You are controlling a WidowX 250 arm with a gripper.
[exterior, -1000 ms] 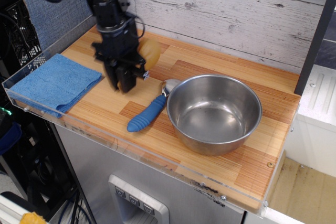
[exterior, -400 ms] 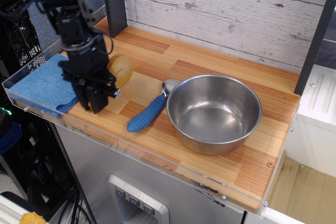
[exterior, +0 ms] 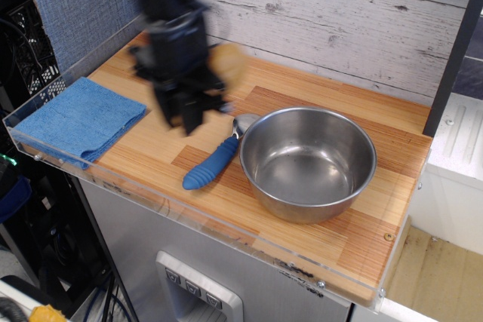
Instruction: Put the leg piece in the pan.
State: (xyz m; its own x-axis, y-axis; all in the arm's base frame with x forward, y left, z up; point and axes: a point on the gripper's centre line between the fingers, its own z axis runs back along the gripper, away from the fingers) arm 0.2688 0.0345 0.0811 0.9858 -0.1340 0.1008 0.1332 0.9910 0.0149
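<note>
1 arm (exterior: 177, 50) upright, fingers (exterior: 189, 115) down.

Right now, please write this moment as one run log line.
claw: shut on leg piece | position: above counter, left of pan | pan: empty | placed: no

Whitewashed plank wall (exterior: 332, 20) across upper frame. Striped wooden countertop (exterior: 302, 96) with clear acrylic edge guard (exterior: 189, 220) at centre. Grey metal cabinet (exterior: 143, 262) below. Blue fabric panel (exterior: 75, 13) upper left.
</note>
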